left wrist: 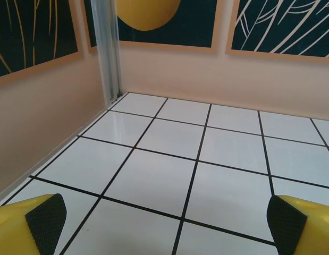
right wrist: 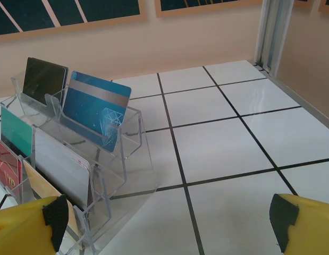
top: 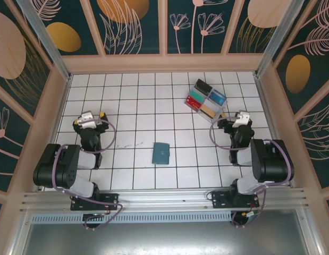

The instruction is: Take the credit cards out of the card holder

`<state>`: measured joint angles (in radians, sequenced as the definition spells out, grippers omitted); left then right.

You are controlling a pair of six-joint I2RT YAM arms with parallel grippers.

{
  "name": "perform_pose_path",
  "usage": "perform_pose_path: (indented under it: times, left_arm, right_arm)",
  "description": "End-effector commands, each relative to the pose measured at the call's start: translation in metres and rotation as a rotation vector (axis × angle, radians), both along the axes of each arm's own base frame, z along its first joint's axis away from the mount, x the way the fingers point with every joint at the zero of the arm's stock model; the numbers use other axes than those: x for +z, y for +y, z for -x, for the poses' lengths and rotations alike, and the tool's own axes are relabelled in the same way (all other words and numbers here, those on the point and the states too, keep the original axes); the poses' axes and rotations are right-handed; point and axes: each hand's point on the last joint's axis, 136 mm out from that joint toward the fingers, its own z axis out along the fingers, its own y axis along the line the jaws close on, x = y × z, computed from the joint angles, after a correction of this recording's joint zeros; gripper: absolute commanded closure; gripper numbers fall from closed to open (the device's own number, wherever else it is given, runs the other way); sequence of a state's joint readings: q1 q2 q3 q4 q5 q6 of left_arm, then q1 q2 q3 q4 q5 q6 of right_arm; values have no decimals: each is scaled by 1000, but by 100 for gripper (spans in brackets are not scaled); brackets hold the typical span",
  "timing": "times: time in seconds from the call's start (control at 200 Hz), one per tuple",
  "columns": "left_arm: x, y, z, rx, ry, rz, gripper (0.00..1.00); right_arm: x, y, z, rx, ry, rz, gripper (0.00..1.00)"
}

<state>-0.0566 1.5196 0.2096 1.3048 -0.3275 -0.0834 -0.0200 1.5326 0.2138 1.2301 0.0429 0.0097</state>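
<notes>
A slim teal wallet lies folded shut on the white tiled floor near the middle front, between the two arms. The credit cards are in plain sight. My left gripper (top: 92,118) rests well to the wallet's left; in the left wrist view it (left wrist: 164,226) stands open over bare tiles, yellow fingertips (left wrist: 34,223) wide apart. My right gripper (top: 239,120) sits far to the wallet's right; in the right wrist view it (right wrist: 169,226) is open with nothing between the fingers.
The card holder, a clear plastic tray (top: 207,99) with coloured compartments, stands at the back right, just ahead of the right gripper; up close the tray (right wrist: 127,154) holds several upright cards, blue, black, green and red. Peach walls ring the floor.
</notes>
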Motion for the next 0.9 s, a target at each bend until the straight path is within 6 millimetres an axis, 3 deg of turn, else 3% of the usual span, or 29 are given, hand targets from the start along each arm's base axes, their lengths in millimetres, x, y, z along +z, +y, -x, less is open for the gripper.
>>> perform_pose_path:
  times: [0.0,0.716,0.896]
  left_arm:
    - [5,-3,-3,-30,-18,6,1]
    - [5,-3,-3,-28,-18,8,1]
    - [6,0,-1,-9,-27,10,1]
  right_arm:
    - [9,1,-6,14,-30,-12,1]
    - [8,0,-6,13,-30,-12,1]
    - [24,-5,3,-29,-77,-17,1]
